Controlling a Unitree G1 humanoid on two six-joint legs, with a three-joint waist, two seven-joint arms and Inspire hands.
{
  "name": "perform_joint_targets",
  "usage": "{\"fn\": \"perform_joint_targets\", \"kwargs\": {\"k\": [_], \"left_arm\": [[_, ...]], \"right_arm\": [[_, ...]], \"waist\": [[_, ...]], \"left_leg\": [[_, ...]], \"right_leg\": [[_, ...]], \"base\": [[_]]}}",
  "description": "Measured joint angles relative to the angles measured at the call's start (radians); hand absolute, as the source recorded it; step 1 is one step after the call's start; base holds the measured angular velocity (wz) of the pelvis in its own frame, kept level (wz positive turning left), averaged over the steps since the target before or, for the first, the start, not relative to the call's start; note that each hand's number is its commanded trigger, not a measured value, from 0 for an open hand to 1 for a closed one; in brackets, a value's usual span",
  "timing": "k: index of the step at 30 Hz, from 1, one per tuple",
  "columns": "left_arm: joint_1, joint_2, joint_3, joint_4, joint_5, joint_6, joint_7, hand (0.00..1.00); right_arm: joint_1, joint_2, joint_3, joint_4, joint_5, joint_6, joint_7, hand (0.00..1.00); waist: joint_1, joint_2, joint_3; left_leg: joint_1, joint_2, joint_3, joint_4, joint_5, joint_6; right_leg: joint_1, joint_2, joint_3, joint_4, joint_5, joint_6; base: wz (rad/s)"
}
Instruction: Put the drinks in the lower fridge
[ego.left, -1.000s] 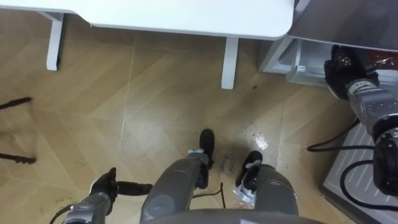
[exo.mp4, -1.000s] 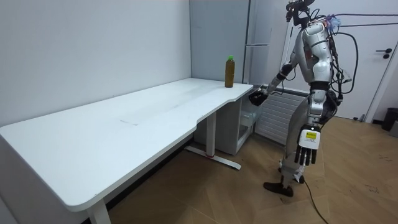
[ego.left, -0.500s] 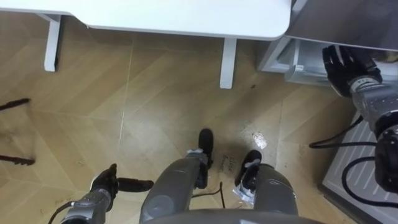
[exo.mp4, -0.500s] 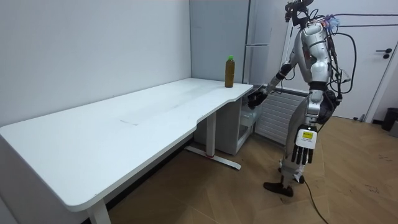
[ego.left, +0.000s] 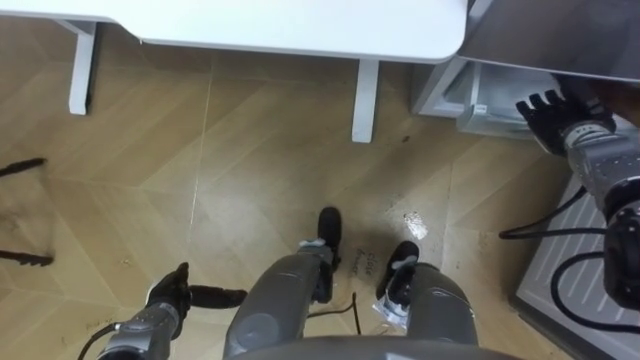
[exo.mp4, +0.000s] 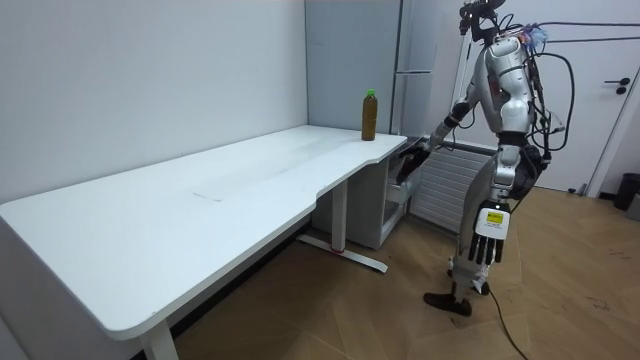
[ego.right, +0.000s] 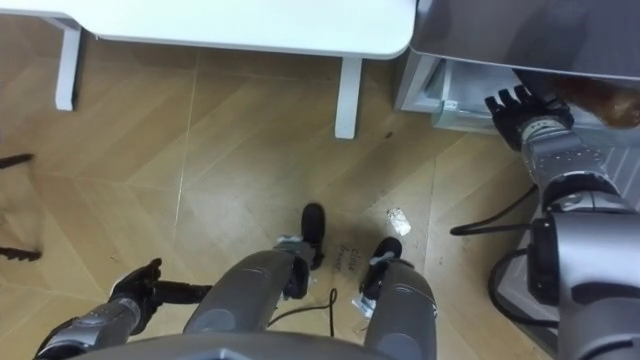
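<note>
White table (exo.mp4: 200, 215) corner, bottle (exo.mp4: 369, 114) upright, splayed right hand (ego.left: 553, 113) lower, apart.

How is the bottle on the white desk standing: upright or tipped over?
Upright. The bottle stands on its base at the far end of the white desk, green cap uppermost.

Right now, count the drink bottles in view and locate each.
1. The bottle stands upright on the table, at its corner beside the fridge. The left hand and right hand hold none; more may be hidden inside the fridge.
</note>
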Motion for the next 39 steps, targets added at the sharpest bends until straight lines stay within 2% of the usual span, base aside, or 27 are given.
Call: {"fn": "perform_joint_targets", "kwargs": {"k": [5,10,13,16,18,20,23,25,28,30,33,35,37,39], "left_arm": [[0.0,0.001,0.0,-0.001,0.001,-0.001,-0.003,0.0],[0.0,0.004,0.008,0.001,0.001,-0.001,-0.023,0.0],[-0.007,0.004,0.009,0.013,0.013,0.0,-0.036,0.0],[-0.011,0.006,0.02,0.015,0.034,-0.001,-0.043,0.0],[-0.009,0.006,0.044,0.018,0.032,-0.001,-0.047,0.0],[-0.007,0.006,0.046,0.022,0.029,-0.002,-0.047,0.0],[-0.004,0.007,0.06,0.029,0.065,-0.005,-0.05,0.0],[0.01,0.008,0.07,0.027,0.082,-0.009,-0.055,0.0],[0.051,0.007,0.074,0.024,0.082,-0.015,-0.061,0.0],[0.074,0.004,0.112,0.018,0.091,-0.018,-0.061,0.0],[0.102,0.004,0.137,0.003,0.122,-0.029,-0.059,0.0],[0.118,0.004,0.154,-0.006,0.151,-0.032,-0.059,0.0],[0.129,0.004,0.17,-0.006,0.161,-0.037,-0.056,0.0],[0.133,0.003,0.171,-0.006,0.174,-0.045,-0.055,0.0]], "right_arm": [[0.001,-0.001,0.001,0.022,-0.022,0.0,0.022,0.0],[0.014,-0.001,0.012,0.047,-0.075,0.0,0.075,0.0],[0.033,-0.006,0.022,0.047,-0.132,0.0,0.093,0.0],[0.083,-0.006,0.025,0.044,-0.195,-0.004,0.143,0.0],[0.143,-0.006,0.04,0.044,-0.247,-0.013,0.189,0.0],[0.184,-0.006,0.05,0.044,-0.277,-0.015,0.212,0.0],[0.256,-0.004,0.06,0.044,-0.385,-0.026,0.238,0.0],[0.306,0.009,0.088,0.044,-0.464,-0.031,0.243,0.0],[0.384,0.055,0.118,0.044,-0.593,-0.035,0.26,0.0],[0.47,0.08,0.13,0.043,-0.651,-0.036,0.284,0.0],[0.528,0.095,0.131,0.042,-0.725,-0.036,0.298,0.0],[0.549,0.108,0.13,0.042,-0.767,-0.036,0.309,0.0],[0.56,0.122,0.131,0.041,-0.793,-0.037,0.327,0.0],[0.578,0.132,0.14,0.033,-0.8,-0.06,0.348,0.0]], "waist": [[-0.006,0.001,-0.0008],[-0.001,0.001,-0.0008],[-0.004,0.001,-0.0011],[-0.006,0.001,-0.0024],[-0.006,-0.002,-0.0074],[-0.01,-0.002,-0.011],[-0.015,-0.004,-0.0298],[-0.014,-0.009,-0.0367],[-0.033,-0.016,-0.0449],[-0.031,-0.024,-0.0546],[-0.038,-0.024,-0.0549],[-0.041,-0.03,-0.0498],[-0.051,-0.037,-0.0499],[-0.059,-0.041,-0.0473]], "left_leg": [[0.01,0.001,0.0,0.001,0.0,0.0],[0.041,0.016,0.004,0.001,-0.004,0.001],[0.066,0.018,0.004,-0.002,-0.006,0.001],[0.104,0.029,0.006,-0.01,-0.012,-0.002],[0.138,0.038,0.006,-0.009,-0.021,-0.005],[0.164,0.04,0.006,-0.009,-0.027,-0.008],[0.199,0.046,0.003,-0.007,-0.041,-0.012],[0.234,0.045,0.004,-0.008,-0.05,-0.018],[0.292,0.048,0.005,-0.007,-0.067,-0.028],[0.32,0.053,0.004,-0.005,-0.081,-0.036],[0.343,0.057,0.005,0.006,-0.095,-0.041],[0.369,0.059,0.006,0.004,-0.102,-0.046],[0.383,0.06,0.005,0.009,-0.111,-0.051],[0.399,0.062,0.004,0.009,-0.118,-0.055]], "right_leg": [[0.022,0.007,-0.011,-0.012,0.005,0.001],[0.07,0.021,-0.016,-0.055,0.02,0.0],[0.102,0.026,-0.021,-0.068,0.023,0.001],[0.162,0.044,-0.037,-0.115,0.036,0.001],[0.215,0.067,-0.04,-0.161,0.052,0.001],[0.251,0.073,-0.041,-0.181,0.056,0.002],[0.3,0.087,-0.041,-0.212,0.063,0.003],[0.341,0.092,-0.04,-0.231,0.062,0.004],[0.409,0.103,-0.04,-0.263,0.061,0.002],[0.443,0.109,-0.042,-0.284,0.058,0.001],[0.478,0.118,-0.041,-0.293,0.055,-0.001],[0.502,0.118,-0.04,-0.301,0.051,-0.001],[0.518,0.116,-0.039,-0.301,0.04,-0.002],[0.538,0.118,-0.04,-0.305,0.036,-0.003]], "base": [[0.02],[-0.02],[0.0],[0.02],[-0.02],[-0.02],[-0.02],[-0.02],[-0.05],[0.0],[-0.03],[0.0],[0.0],[0.0]]}}
